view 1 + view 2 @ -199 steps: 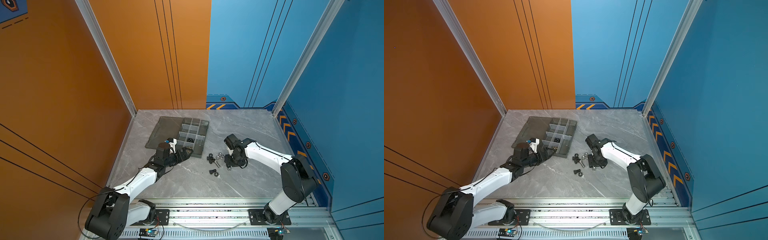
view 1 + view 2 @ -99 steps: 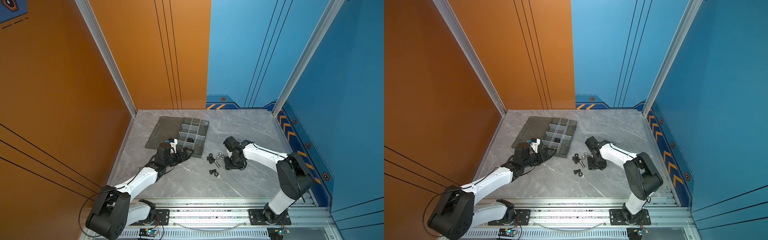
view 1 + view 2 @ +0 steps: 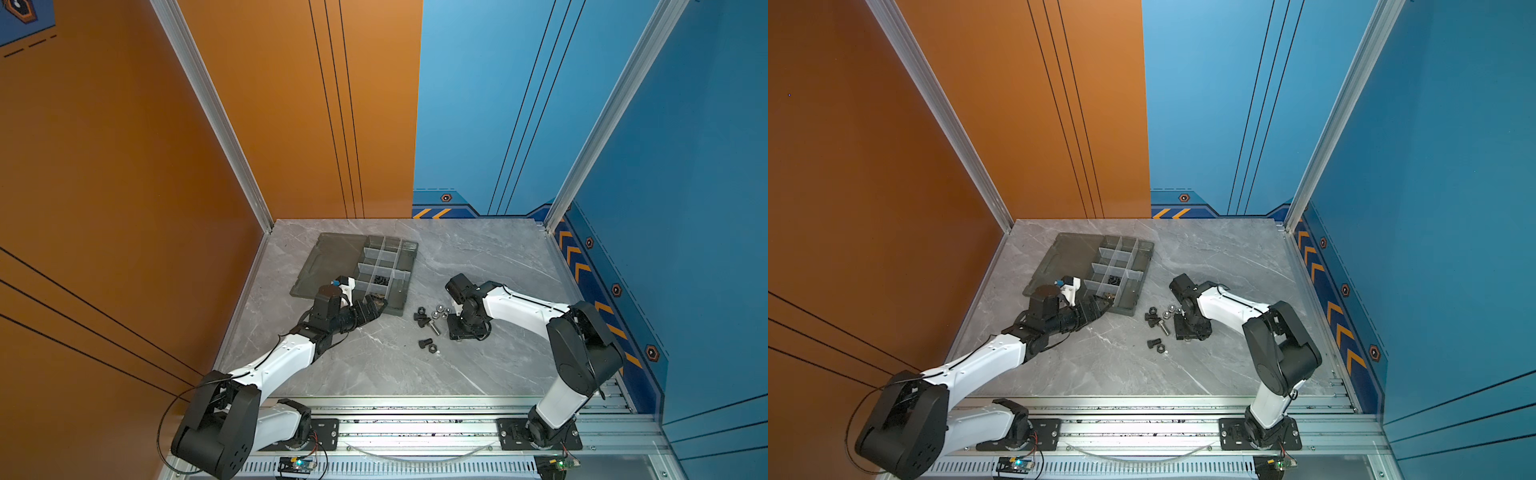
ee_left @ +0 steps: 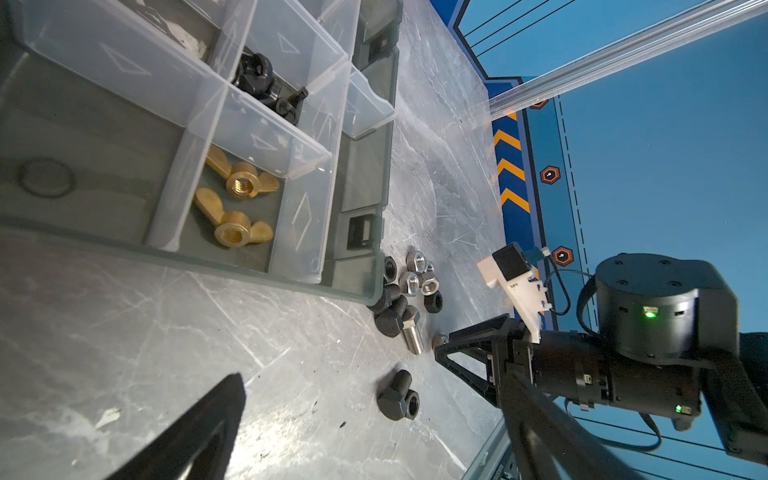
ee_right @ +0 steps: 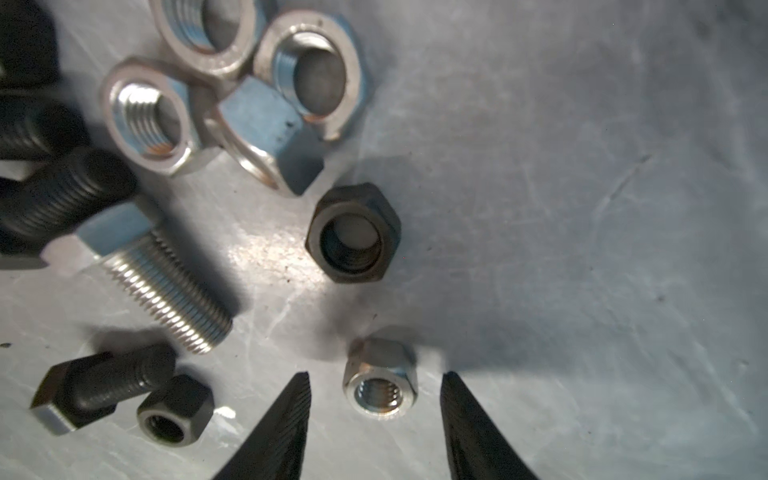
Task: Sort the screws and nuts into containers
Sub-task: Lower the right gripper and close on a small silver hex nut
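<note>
A small silver nut (image 5: 380, 382) lies flat on the grey marbled worktop (image 3: 478, 257), at the near right edge of a loose scatter of hardware. The right claw (image 5: 376, 374) points straight down over it, partly open. Its two dark ribbed fingertips (image 5: 291, 415) stand one on each side of the nut with a gap showing on both sides, so nothing is gripped.

Just beyond it sits a black nut (image 5: 353, 235), then a cluster of larger silver nuts (image 5: 232, 83) leaning on each other. Beside them lie a silver screw (image 5: 166, 291) and several black screws (image 5: 99, 386).

The right arm reaches in from the near right rail, elbow raised, its white forearm sloping towards the middle and its wrist bent downward.

To the left of the scatter is the dark grey tray (image 4: 208, 259) with translucent dividers. Its near corner cell holds two brass wing nuts (image 4: 241, 203), and a cell farther in holds black pieces (image 4: 266, 87). Its flat lid (image 3: 332, 257) lies open beside it.

The left arm stretches low and diagonally from the near left rail. The left claw (image 3: 376, 305) hangs spread wide and empty at the tray's near corner.
</note>
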Robot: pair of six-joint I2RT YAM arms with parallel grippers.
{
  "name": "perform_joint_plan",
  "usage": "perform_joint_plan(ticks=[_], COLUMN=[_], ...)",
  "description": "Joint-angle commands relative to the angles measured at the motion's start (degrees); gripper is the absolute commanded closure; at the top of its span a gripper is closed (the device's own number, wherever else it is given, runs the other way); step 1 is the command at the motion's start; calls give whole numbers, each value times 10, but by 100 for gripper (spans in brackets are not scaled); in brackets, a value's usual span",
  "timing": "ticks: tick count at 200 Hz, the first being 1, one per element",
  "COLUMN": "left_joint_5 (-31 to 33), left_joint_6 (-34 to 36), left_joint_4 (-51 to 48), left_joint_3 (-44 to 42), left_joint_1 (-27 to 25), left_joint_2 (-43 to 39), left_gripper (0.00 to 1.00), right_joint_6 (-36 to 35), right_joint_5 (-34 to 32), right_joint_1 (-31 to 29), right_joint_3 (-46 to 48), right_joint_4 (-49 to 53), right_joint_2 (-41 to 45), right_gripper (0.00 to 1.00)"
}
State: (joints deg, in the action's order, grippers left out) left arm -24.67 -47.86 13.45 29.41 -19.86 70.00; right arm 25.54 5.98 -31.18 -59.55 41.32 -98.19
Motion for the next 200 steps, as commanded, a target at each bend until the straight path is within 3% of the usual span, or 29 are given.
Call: perform_joint_plan(ticks=[1, 140, 200], left_joint_5=[-1, 1, 1], left_joint_6=[10, 8, 6], left_joint_4=[1, 7, 8], left_joint_3=[10, 0, 1], left_joint_1=[-4, -3, -4], left_joint_2=[6, 1, -2], left_gripper=[2, 2, 2], right_joint_6=[-1, -12, -17], right_joint_5=[3, 3, 7], right_joint_1=[-4, -5, -4], right_joint_3=[8, 19, 17], right_joint_4=[-7, -13, -13], right_joint_2=[-12, -28, -27], right_gripper=[48, 62, 81])
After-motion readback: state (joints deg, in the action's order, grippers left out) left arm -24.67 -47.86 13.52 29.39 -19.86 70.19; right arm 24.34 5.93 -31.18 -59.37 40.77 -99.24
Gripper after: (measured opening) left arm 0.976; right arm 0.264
